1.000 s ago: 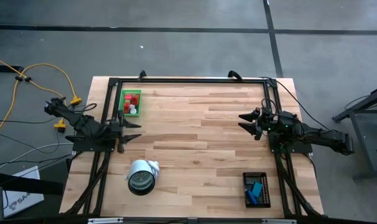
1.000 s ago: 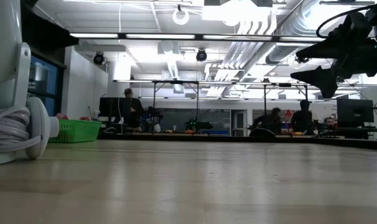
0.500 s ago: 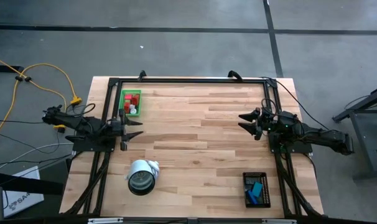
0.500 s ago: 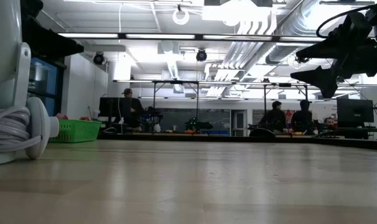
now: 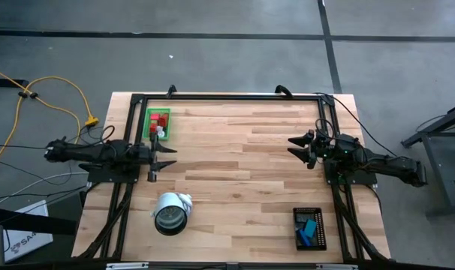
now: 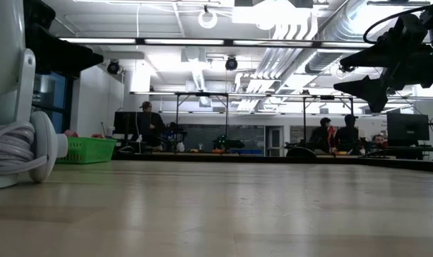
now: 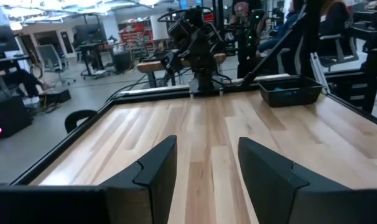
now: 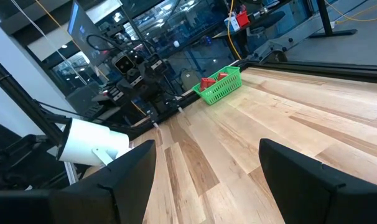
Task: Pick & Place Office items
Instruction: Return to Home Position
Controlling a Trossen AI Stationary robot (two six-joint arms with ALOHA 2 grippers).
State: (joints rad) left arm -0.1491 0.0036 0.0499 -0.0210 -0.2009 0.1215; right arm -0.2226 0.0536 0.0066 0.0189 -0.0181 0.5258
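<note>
The small red plastic blocks [image 5: 158,116] and a white bit [image 5: 161,132] lie inside the green mesh bin [image 5: 147,124] by the left edge of the wooden tabletop [image 5: 235,150]. The bin is just beside the left claw [image 5: 166,159], which hangs with its fingers partly open and nothing between them. The blue and teal bits [image 5: 310,229] sit in the black rectangular tray [image 5: 296,225], well apart from the right claw [image 5: 291,147], which is likewise partly open, empty and pointing inward. No loose item but the white canister shows on the wood, so I judge that all that remains is for the left claw to draw back from the bin.
</note>
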